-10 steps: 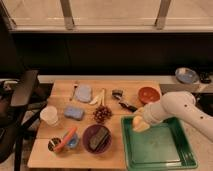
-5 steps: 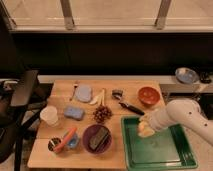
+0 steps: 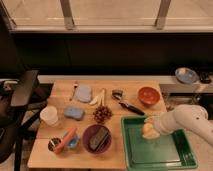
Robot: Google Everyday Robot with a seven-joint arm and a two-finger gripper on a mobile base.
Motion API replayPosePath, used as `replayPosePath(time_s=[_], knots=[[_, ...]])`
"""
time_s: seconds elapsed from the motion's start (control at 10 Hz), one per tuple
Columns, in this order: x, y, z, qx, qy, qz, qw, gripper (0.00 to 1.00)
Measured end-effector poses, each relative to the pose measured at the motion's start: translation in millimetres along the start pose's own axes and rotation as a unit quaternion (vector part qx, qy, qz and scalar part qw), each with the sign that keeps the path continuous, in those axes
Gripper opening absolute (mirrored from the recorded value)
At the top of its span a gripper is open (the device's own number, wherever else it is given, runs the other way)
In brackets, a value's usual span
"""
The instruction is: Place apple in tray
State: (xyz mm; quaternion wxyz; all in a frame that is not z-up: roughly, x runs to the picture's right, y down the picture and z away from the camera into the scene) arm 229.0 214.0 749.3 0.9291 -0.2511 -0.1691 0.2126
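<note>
Since a second ago the arm has swung inward and lower, carrying the apple (image 3: 148, 131) from the tray's far left corner to a spot over the tray's (image 3: 172, 157) upper middle. The end effector (image 3: 150, 128) is opening around the apple, the yellow-orange fruit showing just at its tip, low over the green tray floor; whether the fruit touches the floor I cannot tell. The white arm (image 3: 187, 120) reaches in from the right edge of the scene.

The tray sits at the near right corner of the wooden table (image 3: 55, 150). Behind it stands a red-orange bowl (image 3: 148, 94), and a dark-handled utensil (image 3: 127, 104) lies between that bowl and the tray's far rim. Left of the tray is a purple bowl (image 3: 96, 138) holding a dark object. Further left a carrot (image 3: 66, 138) rests tilted across a small blue dish. A white cup (image 3: 49, 115) stands near the left edge, with a blue sponge (image 3: 73, 112) beside it and a brown pinecone-like cluster (image 3: 102, 114) towards the middle
</note>
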Motion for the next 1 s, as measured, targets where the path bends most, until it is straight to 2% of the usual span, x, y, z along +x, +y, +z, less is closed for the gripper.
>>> replayPosePath(time_s=[0.5,0.8,1.0], knots=[[8,0,0,0.008,-0.008,0.012,0.9999,0.8],[-10,-12,-23,0.029,-0.016,0.0,0.9994,0.8],[-15,-14,-28,0.032,-0.019,-0.003,0.9993,0.8]])
